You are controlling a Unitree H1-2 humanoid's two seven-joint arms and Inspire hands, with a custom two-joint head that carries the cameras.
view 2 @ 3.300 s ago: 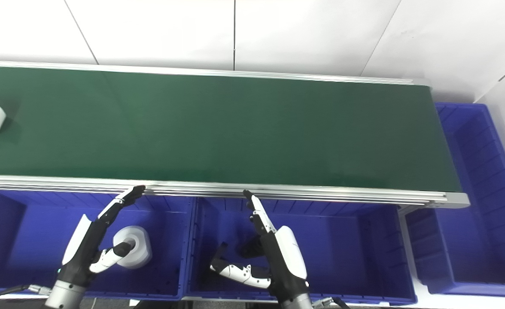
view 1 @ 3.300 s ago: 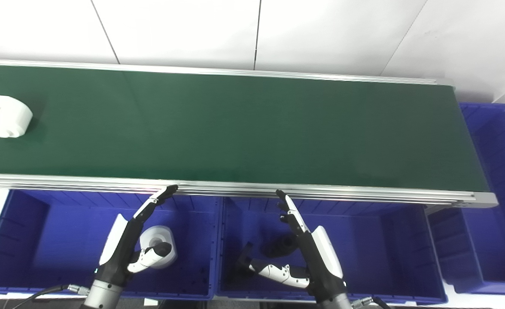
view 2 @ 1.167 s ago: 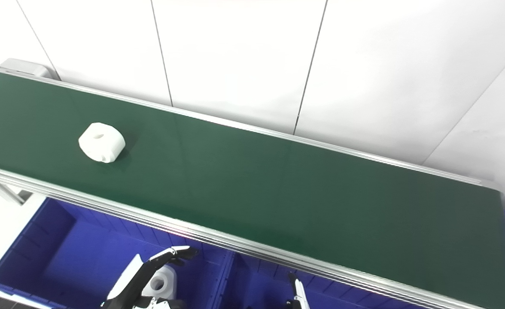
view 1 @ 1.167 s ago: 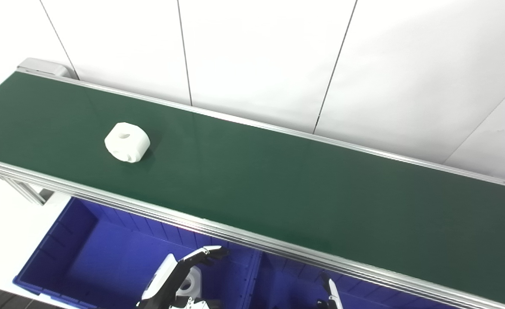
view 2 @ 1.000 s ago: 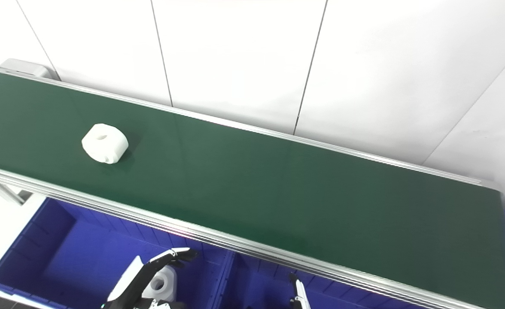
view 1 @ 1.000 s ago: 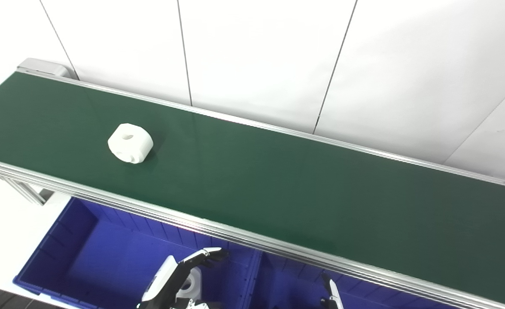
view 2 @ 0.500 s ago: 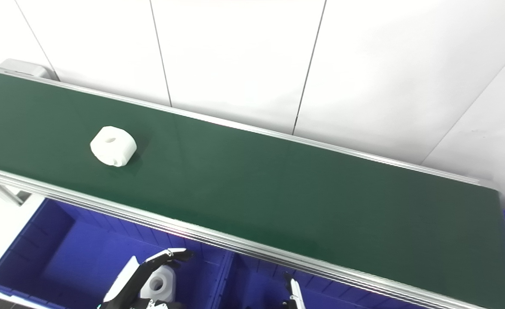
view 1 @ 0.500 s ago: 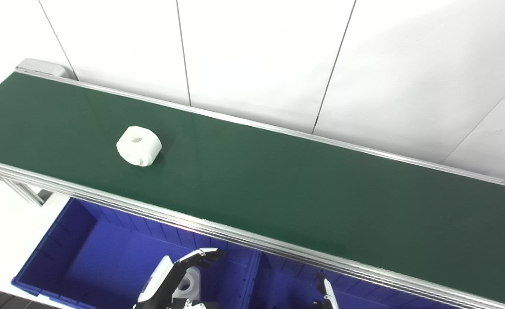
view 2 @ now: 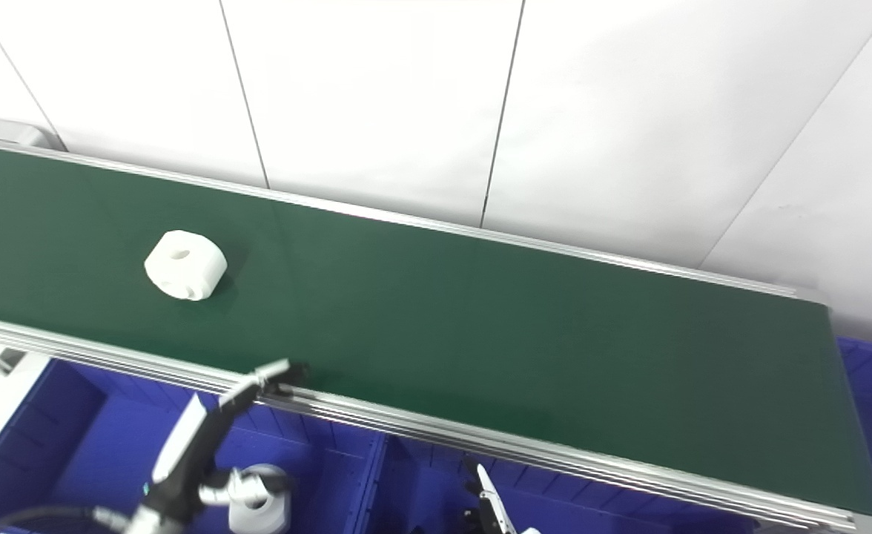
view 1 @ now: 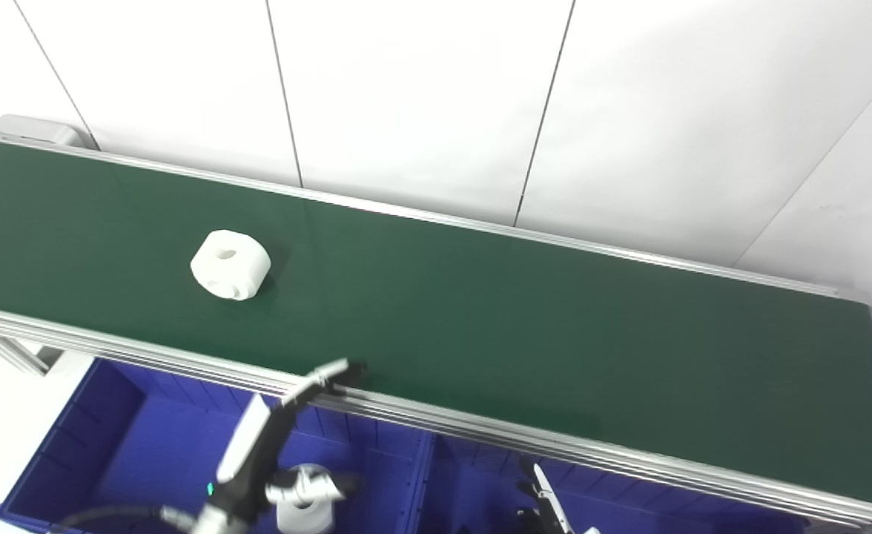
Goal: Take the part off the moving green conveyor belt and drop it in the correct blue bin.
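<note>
On the belt's left, white holed part [view 1: 230, 265]: seemingly rigid, light; grasp curved sides. Left hand [view 1: 269, 442] fingers extended, empty.

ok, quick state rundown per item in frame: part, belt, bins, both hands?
white part: lying on the belt, hole up, untouched
green conveyor belt: carries only that part
left blue bin: holds one white part
white part in bin: resting on the bin floor
left hand: open, fingers over belt rail
right hand: mostly out of frame
</note>
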